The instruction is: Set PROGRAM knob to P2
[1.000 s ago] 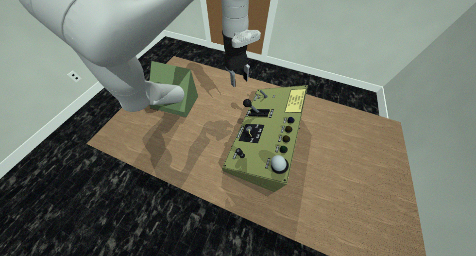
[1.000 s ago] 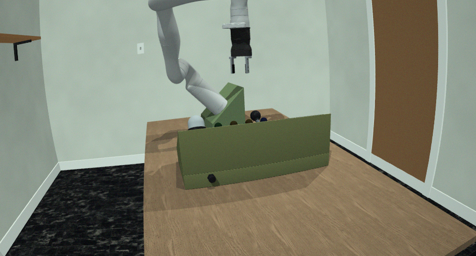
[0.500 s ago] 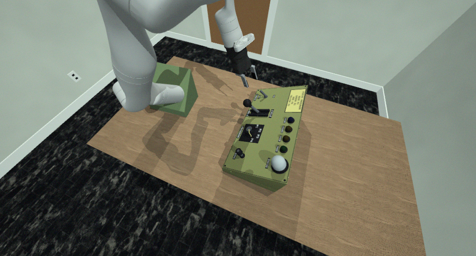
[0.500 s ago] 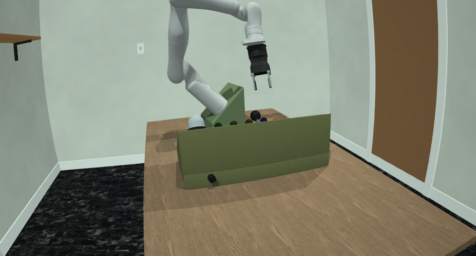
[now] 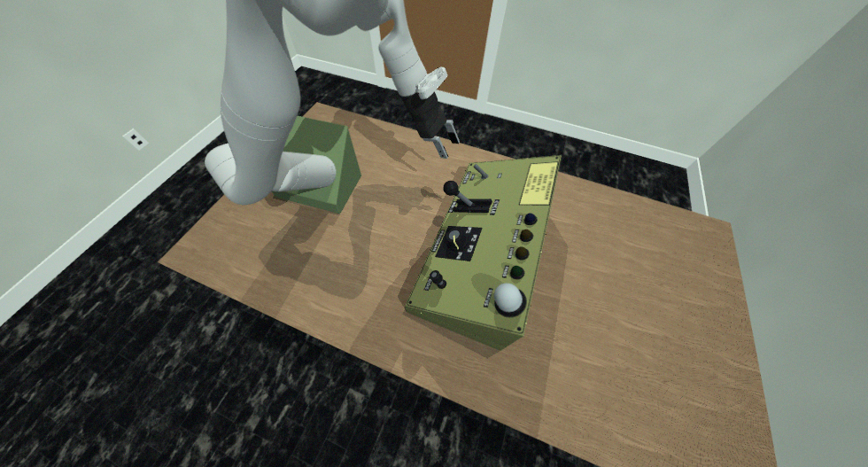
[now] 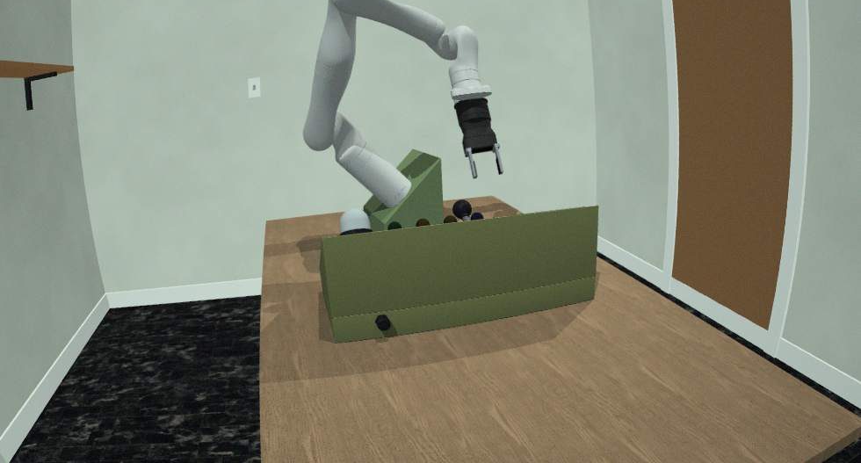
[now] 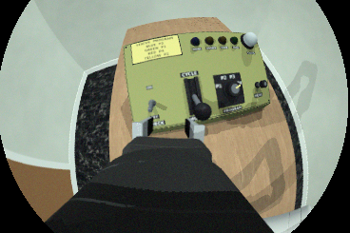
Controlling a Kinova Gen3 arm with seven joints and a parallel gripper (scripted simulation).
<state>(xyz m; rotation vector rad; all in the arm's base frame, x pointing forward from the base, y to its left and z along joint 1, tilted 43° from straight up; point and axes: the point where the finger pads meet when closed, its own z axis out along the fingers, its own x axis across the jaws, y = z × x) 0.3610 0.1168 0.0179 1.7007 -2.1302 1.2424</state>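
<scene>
The green console [image 5: 485, 251] stands on the wooden table. Its PROGRAM knob [image 5: 454, 242] sits on a black square plate in the middle of the panel, with a light pointer; I cannot read which mark it points to. In the wrist view the knob [image 7: 231, 90] lies right of the black-ball lever [image 7: 202, 109]. My gripper [image 5: 445, 140] is open and empty, high in the air beyond the console's far end, well apart from the knob. From behind, the gripper [image 6: 485, 163] hangs above the console's back wall [image 6: 460, 267].
The panel also carries a black-ball lever [image 5: 450, 188], a grey toggle [image 5: 482, 171], a row of dark buttons [image 5: 522, 245], a white dome [image 5: 508, 298], a small black knob [image 5: 437, 279] and a yellow label [image 5: 537, 184]. The arm's green base block [image 5: 319, 163] stands at the left.
</scene>
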